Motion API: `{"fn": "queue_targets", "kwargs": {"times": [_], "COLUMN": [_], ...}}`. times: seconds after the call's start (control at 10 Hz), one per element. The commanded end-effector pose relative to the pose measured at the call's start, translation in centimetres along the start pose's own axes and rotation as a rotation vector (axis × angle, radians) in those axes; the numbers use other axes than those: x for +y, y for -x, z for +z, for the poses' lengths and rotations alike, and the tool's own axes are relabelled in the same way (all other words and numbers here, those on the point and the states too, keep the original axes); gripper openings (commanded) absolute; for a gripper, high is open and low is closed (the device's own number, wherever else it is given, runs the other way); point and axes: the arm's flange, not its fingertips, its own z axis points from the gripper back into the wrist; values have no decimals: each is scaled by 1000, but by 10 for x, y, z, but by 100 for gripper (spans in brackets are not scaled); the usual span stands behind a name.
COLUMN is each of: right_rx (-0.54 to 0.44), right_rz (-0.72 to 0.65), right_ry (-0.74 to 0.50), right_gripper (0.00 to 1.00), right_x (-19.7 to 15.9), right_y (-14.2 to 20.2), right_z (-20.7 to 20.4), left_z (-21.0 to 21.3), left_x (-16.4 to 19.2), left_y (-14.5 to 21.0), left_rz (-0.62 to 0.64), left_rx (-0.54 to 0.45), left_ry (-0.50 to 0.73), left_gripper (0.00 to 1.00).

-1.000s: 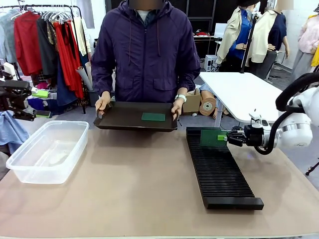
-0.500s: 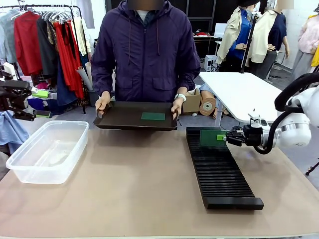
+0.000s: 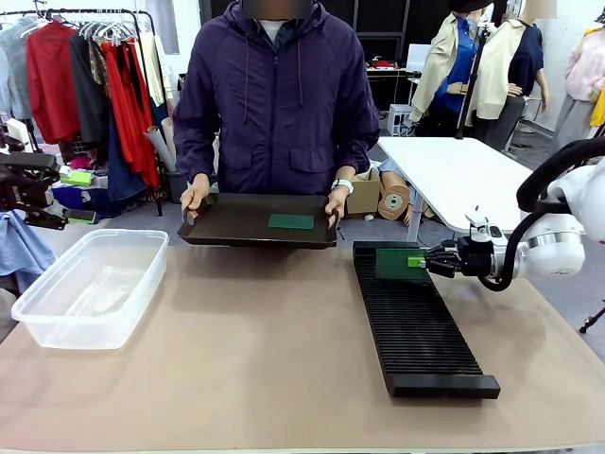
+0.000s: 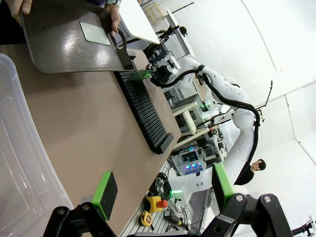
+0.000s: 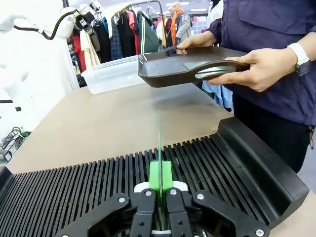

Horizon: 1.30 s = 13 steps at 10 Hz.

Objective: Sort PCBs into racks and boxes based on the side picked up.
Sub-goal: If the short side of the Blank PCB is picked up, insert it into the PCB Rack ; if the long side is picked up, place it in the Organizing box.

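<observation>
Green PCB (image 3: 392, 262) upright at the rack (image 3: 416, 331), pinched by right gripper (image 3: 418, 261); left gripper (image 4: 163, 183) spread wide.

A robotics lab with garment stock: white jointed robot arm (image 3: 556, 248) at the tan table (image 3: 236, 359), metal rail of hung clothes (image 3: 123, 85) far left, brown cardboard box (image 3: 364, 200) beyond.

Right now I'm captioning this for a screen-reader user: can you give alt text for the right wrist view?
The right gripper, jaws shut on a green PCB held upright and edge-on, sits over the slotted black rack. Beyond, a person's hand holds a dark tray, and a clear box stands on the table.
</observation>
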Motion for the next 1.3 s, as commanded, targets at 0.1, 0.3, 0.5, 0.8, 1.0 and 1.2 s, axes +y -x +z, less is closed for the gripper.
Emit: {"fn": "queue_targets", "kwargs": {"times": [0.1,0.3,0.5,0.8,1.0,1.2], "right_rx": [14,-1,-1,-1,-1,-23], "right_rz": [28,2,2,2,2,0], "right_ry": [-38,-8,-8,-8,-8,7], "right_gripper": [0,0,0,0,0,0], "right_x": [-3,-1,-1,-1,-1,-3], "right_y": [4,0,0,0,0,1], "right_z": [-6,-1,-1,-1,-1,1], "left_z": [1,1,1,1,1,1], "left_x": [-1,-1,-1,-1,-1,-1], "left_y": [0,0,0,0,0,0], "left_rz": [7,7,7,7,7,7], "left_rx": [-1,-1,-1,-1,-1,-1], "left_ry": [1,1,1,1,1,1], "left_gripper": [100,100,100,100,100,100]}}
